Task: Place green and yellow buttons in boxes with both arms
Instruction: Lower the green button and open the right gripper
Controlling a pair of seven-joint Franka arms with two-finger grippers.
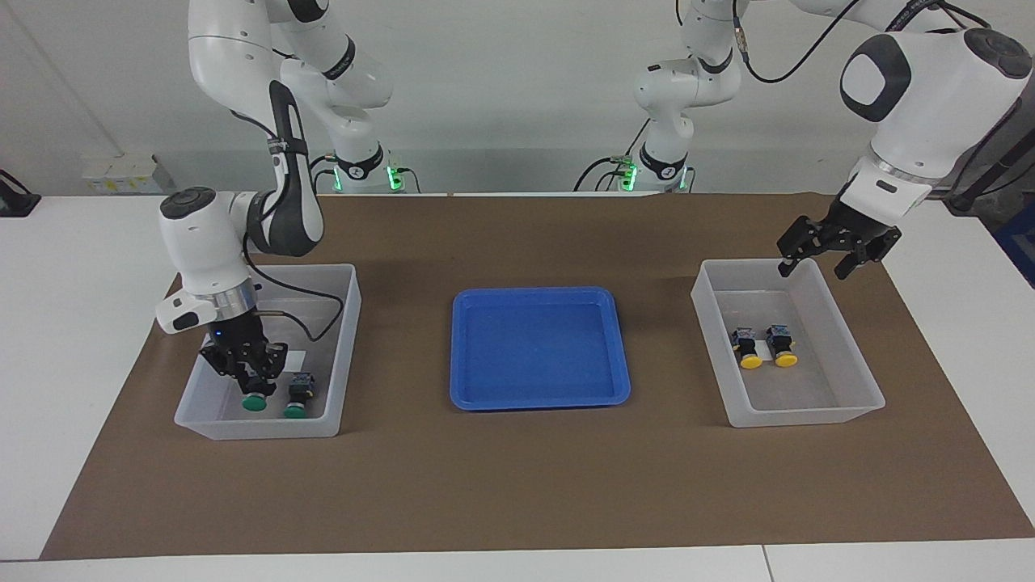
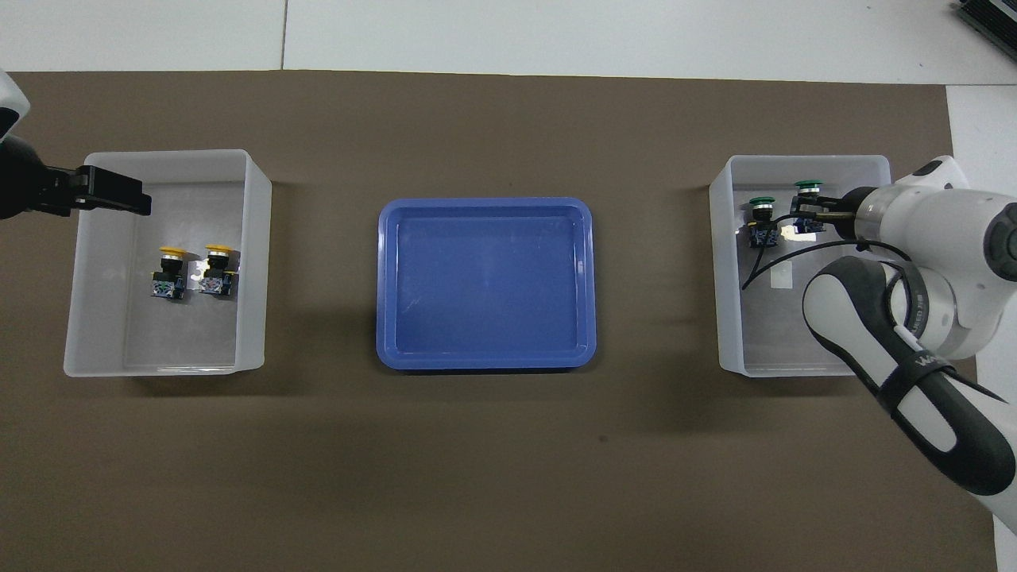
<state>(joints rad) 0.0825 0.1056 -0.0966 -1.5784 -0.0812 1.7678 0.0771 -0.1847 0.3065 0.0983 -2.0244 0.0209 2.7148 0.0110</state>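
My right gripper (image 1: pixel 254 386) is down inside the box (image 1: pixel 349 301) at the right arm's end, shut on a green button (image 1: pixel 255 402). The button is low over the box floor, beside the other green button (image 1: pixel 295 398). In the overhead view the right gripper (image 2: pixel 813 208) holds its green button (image 2: pixel 808 188) next to the lying one (image 2: pixel 760 205) in the same box (image 2: pixel 725 318). My left gripper (image 1: pixel 818 265) is open and empty high above the other box (image 1: pixel 861 386), toward the end away from the robots. Two yellow buttons (image 1: pixel 751 350) (image 1: pixel 783 347) lie side by side in that box.
A shallow blue tray (image 1: pixel 538 347) lies between the two boxes on the brown mat; it also shows in the overhead view (image 2: pixel 485 282). A small white label (image 2: pixel 782 276) lies on the floor of the box with the green buttons.
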